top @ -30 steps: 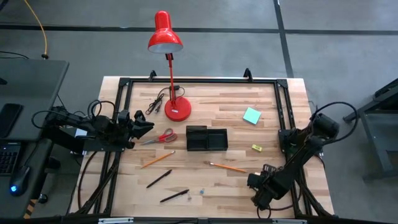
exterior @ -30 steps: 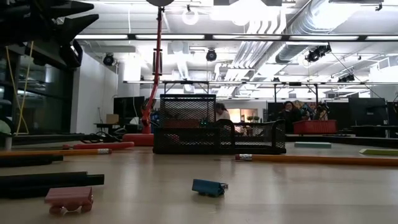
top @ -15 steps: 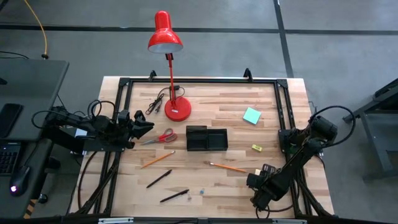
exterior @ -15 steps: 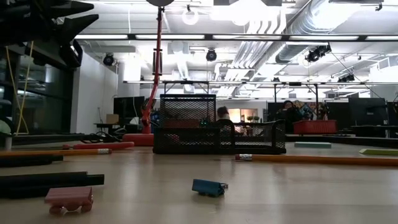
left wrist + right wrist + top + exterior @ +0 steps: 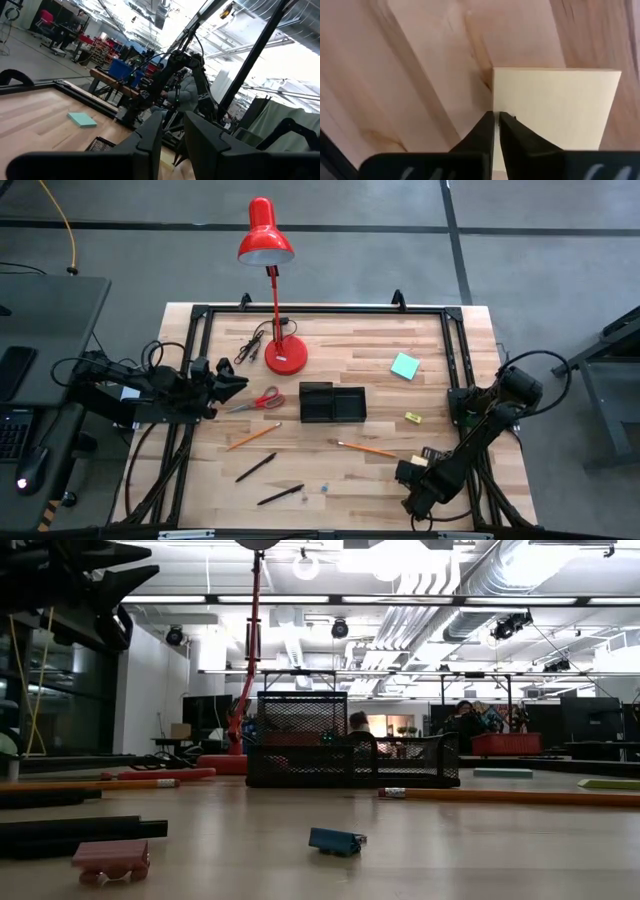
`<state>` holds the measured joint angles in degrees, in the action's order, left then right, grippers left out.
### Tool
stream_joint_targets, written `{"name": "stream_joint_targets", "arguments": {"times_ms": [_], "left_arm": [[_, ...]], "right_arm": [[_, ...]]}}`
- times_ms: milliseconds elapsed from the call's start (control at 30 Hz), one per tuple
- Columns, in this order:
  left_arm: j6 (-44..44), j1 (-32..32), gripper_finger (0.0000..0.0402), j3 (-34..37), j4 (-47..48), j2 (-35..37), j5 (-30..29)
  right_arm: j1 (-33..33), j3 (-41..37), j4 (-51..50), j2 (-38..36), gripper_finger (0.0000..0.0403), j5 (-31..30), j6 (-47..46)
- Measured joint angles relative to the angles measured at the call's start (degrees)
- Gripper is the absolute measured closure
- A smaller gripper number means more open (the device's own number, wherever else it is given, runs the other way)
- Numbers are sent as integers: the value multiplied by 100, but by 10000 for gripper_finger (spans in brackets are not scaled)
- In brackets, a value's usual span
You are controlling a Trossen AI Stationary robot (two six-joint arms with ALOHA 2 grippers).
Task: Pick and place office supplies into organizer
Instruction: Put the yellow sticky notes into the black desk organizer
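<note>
- High view: the organizer [image 5: 332, 402] is seen at mid-bench, just beside the lamp [image 5: 284, 356] base. The scissors [image 5: 257, 401] lie between the organizer and the left hand [image 5: 237, 384], which is held at the left edge of the bench [image 5: 440, 370].
- High view: one pencil [image 5: 252, 436] and two pens [image 5: 256, 467] lie on the near left part; a second pencil [image 5: 367, 448] lies near the right hand [image 5: 412, 473]. A teal pad [image 5: 404, 366] and a small yellow block [image 5: 413, 418] are noted on the right side, well apart from the organizer.
- Low view: the organizer [image 5: 350, 755] is shown as a black mesh tray, with a pencil [image 5: 500, 796] lying in front of it to one side. A small blue piece [image 5: 336, 841] and a pink piece [image 5: 110, 860] lie close to the camera.
- Left wrist view: the left hand [image 5: 172, 137] is seen with a narrow gap between its fingers [image 5: 150, 142]; nothing is seen between them. The teal pad [image 5: 82, 119] is visible farther off.
- Right wrist view: the right hand [image 5: 497, 131] is found with fingers [image 5: 482, 137] pressed together, pointing down at the edge of a pale yellow pad [image 5: 555, 107] on the bench. It cannot be told whether the pad is pinched.
</note>
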<state>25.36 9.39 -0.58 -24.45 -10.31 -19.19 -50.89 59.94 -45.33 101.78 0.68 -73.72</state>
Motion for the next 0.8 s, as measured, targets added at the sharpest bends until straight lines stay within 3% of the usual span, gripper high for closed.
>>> {"name": "stream_joint_targets", "arguments": {"times_ms": [467, 800], "left_arm": [[48, 0, 328, 0, 109, -2, -134], [54, 0, 328, 0, 368, -4, -154]], "right_arm": [[4, 44, 512, 24, 403, 398, -102], [145, 1059, -727, -225, 403, -81, 116]]}}
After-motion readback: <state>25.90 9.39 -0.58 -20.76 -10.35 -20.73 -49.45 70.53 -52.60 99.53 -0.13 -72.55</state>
